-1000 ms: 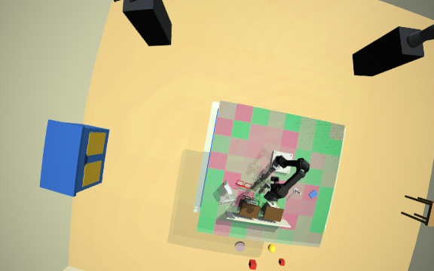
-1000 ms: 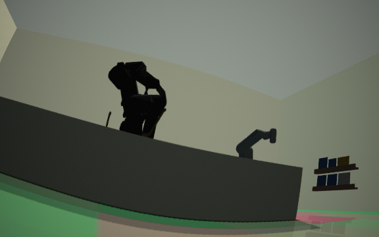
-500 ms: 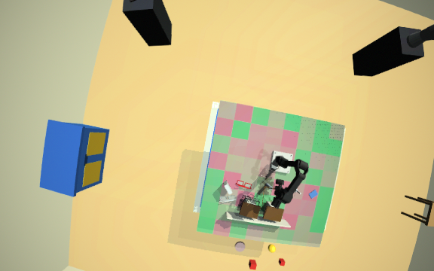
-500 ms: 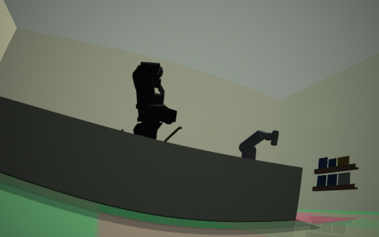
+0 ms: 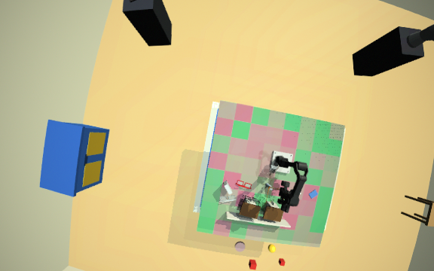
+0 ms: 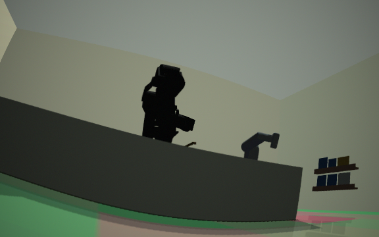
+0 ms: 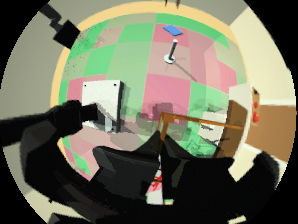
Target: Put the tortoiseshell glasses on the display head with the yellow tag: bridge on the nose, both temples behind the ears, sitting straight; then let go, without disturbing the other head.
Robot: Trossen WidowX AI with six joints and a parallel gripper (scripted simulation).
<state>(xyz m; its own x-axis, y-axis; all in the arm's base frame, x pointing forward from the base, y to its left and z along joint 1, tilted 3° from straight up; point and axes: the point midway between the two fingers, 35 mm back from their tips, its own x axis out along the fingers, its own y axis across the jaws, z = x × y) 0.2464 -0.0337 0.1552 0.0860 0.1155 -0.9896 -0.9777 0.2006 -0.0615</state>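
Observation:
My gripper (image 7: 158,133) points down and is shut on the tortoiseshell glasses (image 7: 169,118) (image 6: 191,144). One thin brown temple reaches right in the wrist view, across the pale front of a brown block; whether they touch cannot be told. In the top view the arm hides the fingertips. Two brown blocks (image 5: 249,209) (image 5: 273,213) with pale fronts stand side by side there and seem to be the display heads; dark thin shapes lie at the left one. The yellow tag, noses and ears cannot be made out.
Red glasses (image 5: 243,184) and a white object (image 5: 227,187) lie left of the arm. A blue pad (image 5: 313,193) (image 7: 173,30) lies right of it, near an upright metal post (image 7: 173,50). A white strip (image 5: 232,217) runs behind the blocks. The white base plate (image 7: 102,92) is under the arm's base.

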